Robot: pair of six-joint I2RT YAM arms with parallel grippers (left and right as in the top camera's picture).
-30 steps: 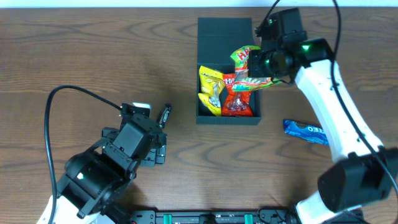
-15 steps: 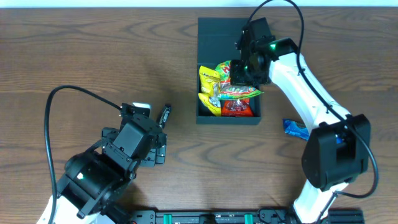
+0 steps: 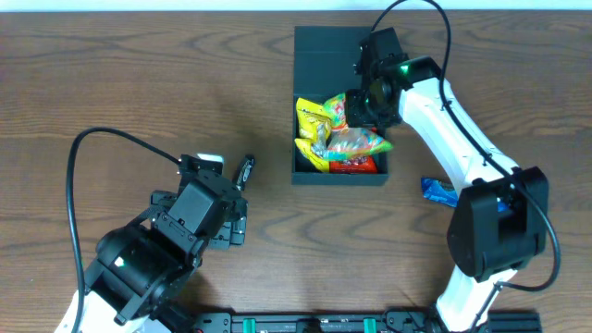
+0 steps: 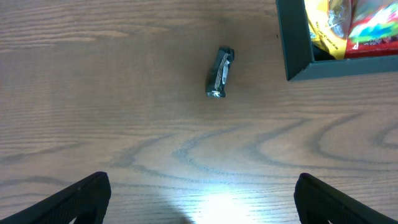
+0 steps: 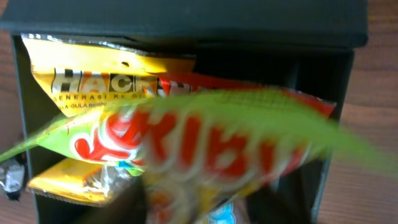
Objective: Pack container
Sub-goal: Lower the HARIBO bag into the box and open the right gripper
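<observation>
Teal-black cardboard, the container (image 3: 339, 178) sits upper centre, full of snacks. We hang our right gripper (image 3: 363, 104) over its green packet (image 3: 359, 141), seemingly to lay it in, and the jaws are opening to let it go. Our left gripper (image 4: 200, 198) rests lower left, spread wide, out of the way.

**Wooden table** (image 3: 111, 83): mid-brown, with darker wavy grain throughout.

**Dark teal-black matte square cardboard container** (image 3: 339, 178), near the table's far edge: walls and flap lid were uniform and unpatterned.

**Contents of the container:**
- The crinkled yellow plastic packet (image 3: 311, 118) bore black block lettering.
- The glossy light-green packet (image 3: 359, 141) carried red lettering on a pale ground, with multicoloured patches.
- The flat red packet (image 3: 359, 166) showed beneath it.

**Small black-and-silver foil wrapper** (image 4: 220, 73): dark against the grain.

**Blue foil wrapper** (image 3: 435, 190), toward the right edge: bright blue.

**Right arm** (image 3: 444, 116): white shell, black joints, one green light.

**Left arm** (image 3: 176, 227): black.
</observation>
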